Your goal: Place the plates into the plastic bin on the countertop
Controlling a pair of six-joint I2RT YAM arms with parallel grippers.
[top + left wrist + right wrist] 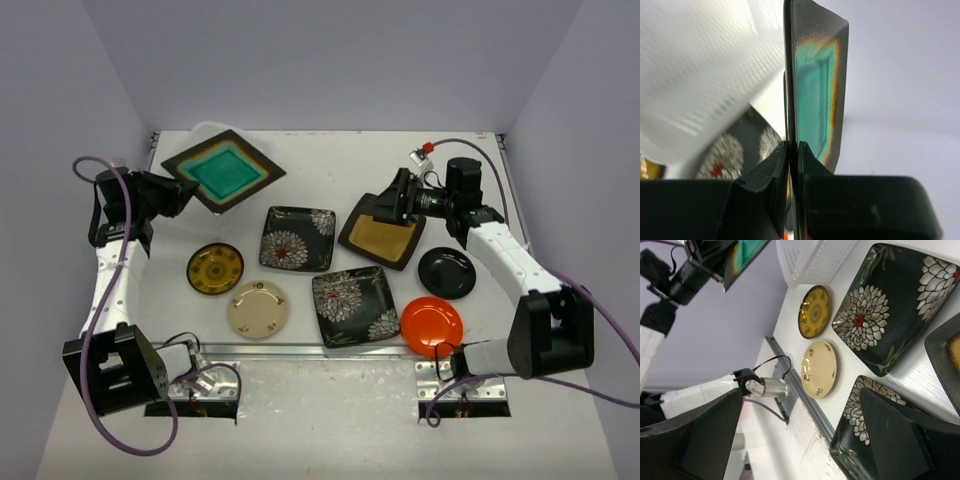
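Note:
My left gripper (184,193) is shut on the edge of the square teal plate (222,170) and holds it raised and tilted over the translucent white bin (197,131) at the back left. The left wrist view shows the fingers (775,165) clamped on the plate's rim (815,95), with the bin (700,75) blurred beside it. My right gripper (388,206) is open above the amber square plate (385,237); its jaws (801,390) stand wide apart and empty.
On the white countertop (330,160) lie a yellow patterned plate (215,268), a cream plate (258,308), two black flowered square plates (297,238) (356,307), an orange plate (432,325) and a black round plate (447,272). Lilac walls enclose the back and sides.

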